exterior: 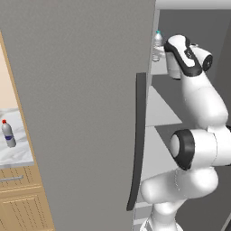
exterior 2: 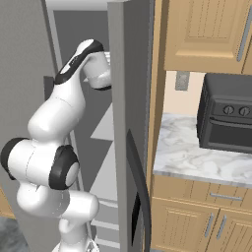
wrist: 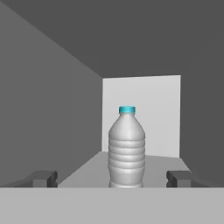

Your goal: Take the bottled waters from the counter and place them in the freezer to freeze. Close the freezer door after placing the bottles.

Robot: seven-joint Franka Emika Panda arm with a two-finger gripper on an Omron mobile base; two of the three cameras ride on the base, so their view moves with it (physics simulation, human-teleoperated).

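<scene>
We see the teal bottle (wrist: 126, 148) standing up straight on a white shelf (wrist: 87, 170) inside the freezer (wrist: 52, 109). It sits near the front edge of that shelf, in the middle. In the left base view the same bottle (exterior: 157, 45) stands high up, at the left edge of the top shelf, just past the edge of the open door (exterior: 81, 113).

Our gripper (wrist: 112, 178) has its 2 fingers (wrist: 43, 178) wide apart. The bottle stands between them, but the fingers do not touch it. There is a clear gap on each side. So the hand is open and holds nothing.

The arm (exterior: 198, 113) reaches up into the freezer. In the right base view we see the arm (exterior 2: 54, 147) bend up and go in behind the other fridge door (exterior 2: 130, 123).

The red bottle (exterior: 7, 134) stands on the counter (exterior: 18, 153), to the left of the freezer door. It stands up straight, near the right edge of the counter, well apart from the freezer.

The door stands wide open. Its long dark handle (exterior: 137, 140) runs down its edge.

On the other side of the fridge we see 1 more marble top (exterior 2: 197, 157) with a black oven (exterior 2: 227, 113) at its back.
</scene>
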